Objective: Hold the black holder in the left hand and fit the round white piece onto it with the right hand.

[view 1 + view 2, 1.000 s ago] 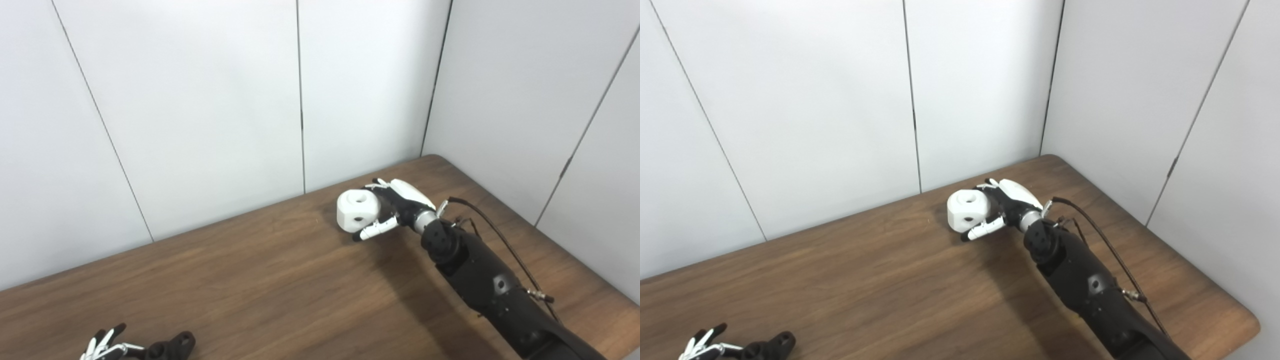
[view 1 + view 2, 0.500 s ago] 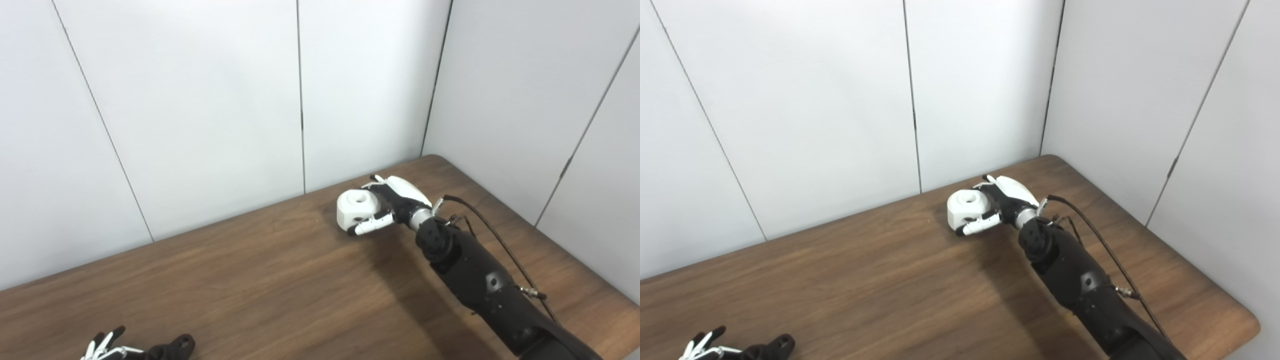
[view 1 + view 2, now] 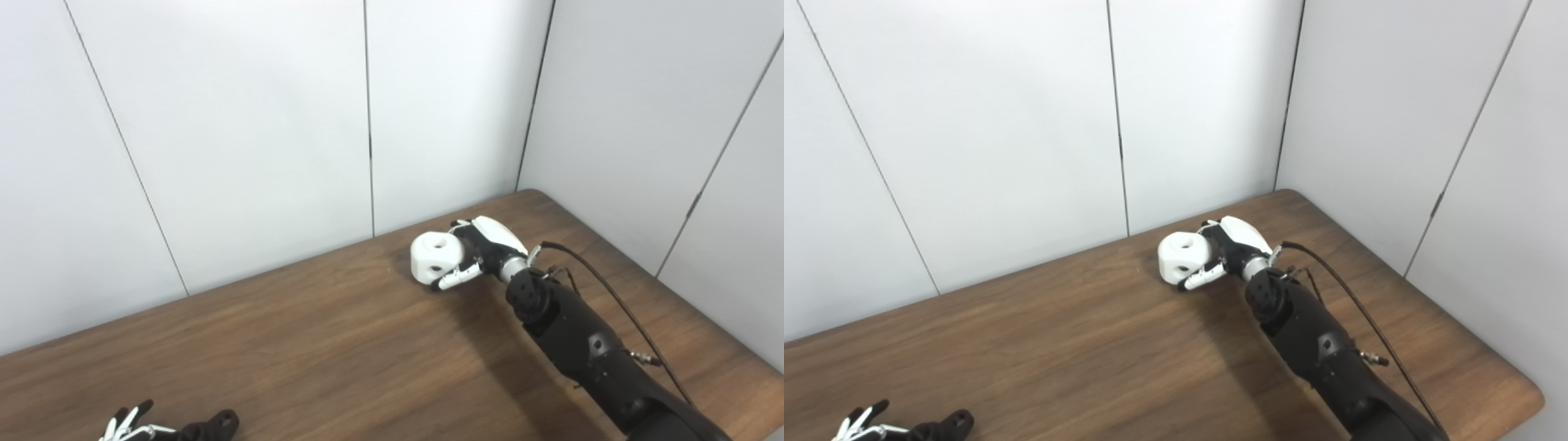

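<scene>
Two hands, far apart, each with one part.

Right hand (image 3: 484, 251) is closed around the round white piece (image 3: 435, 259) near the table's (image 3: 318, 343) far edge, thumb underneath, fingers wrapped behind. Left hand (image 3: 860, 427), mostly cut off at the bottom edge, touches the black holder (image 3: 944, 425) at the near left corner; whether it grips is unclear.
</scene>
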You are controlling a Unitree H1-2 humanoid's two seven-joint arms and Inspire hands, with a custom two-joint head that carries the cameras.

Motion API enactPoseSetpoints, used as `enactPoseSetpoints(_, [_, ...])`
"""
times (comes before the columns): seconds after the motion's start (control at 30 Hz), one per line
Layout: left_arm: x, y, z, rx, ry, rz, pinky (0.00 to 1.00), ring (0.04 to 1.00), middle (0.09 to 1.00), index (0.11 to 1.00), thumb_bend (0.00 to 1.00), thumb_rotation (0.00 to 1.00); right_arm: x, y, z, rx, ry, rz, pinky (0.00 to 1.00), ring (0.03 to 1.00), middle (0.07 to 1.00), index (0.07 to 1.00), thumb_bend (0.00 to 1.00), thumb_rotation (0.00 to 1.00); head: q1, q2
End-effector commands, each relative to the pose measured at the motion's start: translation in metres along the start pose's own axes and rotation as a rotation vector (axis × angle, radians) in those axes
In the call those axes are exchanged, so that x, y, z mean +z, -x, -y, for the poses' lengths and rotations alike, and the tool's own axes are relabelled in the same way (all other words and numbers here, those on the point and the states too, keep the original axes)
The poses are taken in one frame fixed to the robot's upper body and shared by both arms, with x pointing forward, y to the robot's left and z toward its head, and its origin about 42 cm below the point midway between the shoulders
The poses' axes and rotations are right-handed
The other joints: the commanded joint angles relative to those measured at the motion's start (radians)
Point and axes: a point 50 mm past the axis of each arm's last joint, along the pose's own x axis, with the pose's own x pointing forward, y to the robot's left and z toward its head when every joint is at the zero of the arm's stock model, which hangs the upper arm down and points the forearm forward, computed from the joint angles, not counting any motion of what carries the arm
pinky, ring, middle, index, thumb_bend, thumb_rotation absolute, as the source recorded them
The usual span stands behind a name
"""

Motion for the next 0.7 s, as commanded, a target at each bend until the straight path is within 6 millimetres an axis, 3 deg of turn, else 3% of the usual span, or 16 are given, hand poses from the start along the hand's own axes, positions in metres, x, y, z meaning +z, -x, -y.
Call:
enactPoseSetpoints(0.0, [-0.0071,0.0054,0.0014,-0.014,-0.011,-0.026,1.0,1.0,0.917,0.484,0.52,0.04,0.0178,-0.0101,0.0283,-0.088,0.011,0.073,0.96,0.973,0.915,0.627,0.81,0.2,0.0,0.001])
enactPoseSetpoints(0.23, [-0.006,0.0042,0.0025,-0.017,-0.011,-0.025,1.0,1.0,0.916,0.484,0.52,0.04,0.0132,-0.0128,0.0305,-0.099,0.027,0.071,0.95,0.957,0.894,0.583,0.81,0.12,-0.002,-0.002])
enactPoseSetpoints(0.33, [-0.0058,0.0036,0.0032,-0.016,-0.011,-0.025,1.0,1.0,0.915,0.484,0.52,0.04,0.0094,-0.0153,0.0307,-0.106,0.031,0.082,0.96,0.949,0.877,0.507,0.58,0.14,-0.001,-0.005])
enactPoseSetpoints(0.37, [-0.0058,0.0035,0.0034,-0.016,-0.011,-0.025,1.0,1.0,0.915,0.484,0.52,0.04,0.0095,-0.0154,0.0309,-0.108,0.027,0.085,0.96,0.95,0.874,0.498,0.55,0.14,-0.001,-0.004])
enactPoseSetpoints(0.67, [-0.0058,0.001,0.0052,-0.013,-0.016,-0.029,1.0,1.0,0.911,0.484,0.52,0.04,0.0099,-0.0173,0.0307,-0.117,0.012,0.098,0.96,0.939,0.85,0.483,0.52,0.14,0.002,-0.009])
